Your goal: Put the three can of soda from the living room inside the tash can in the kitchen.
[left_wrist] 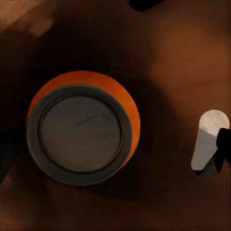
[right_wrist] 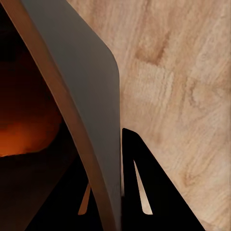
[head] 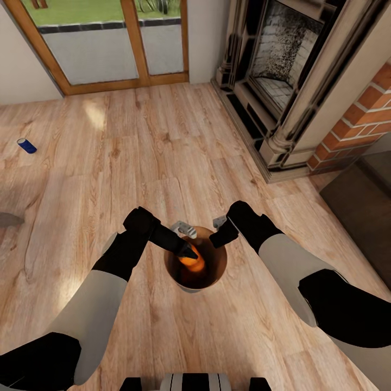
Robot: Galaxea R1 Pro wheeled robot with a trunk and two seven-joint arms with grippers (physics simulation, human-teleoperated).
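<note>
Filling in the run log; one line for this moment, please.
left gripper: in trash can over orange can | right gripper: clamps rim | blue can: on floor

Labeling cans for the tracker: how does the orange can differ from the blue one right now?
The orange can sits inside the trash can, upright by the left wrist view; the blue can lies on its side on the wooden floor. The orange one is under the left gripper; the blue one is far from both arms. Both are small cylinders.

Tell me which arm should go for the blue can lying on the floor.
Left, probably. The blue can lies far off on the robot's left side. The left gripper is inside the trash can above the orange can; the right gripper's jaws clamp the bin's rim.
</note>
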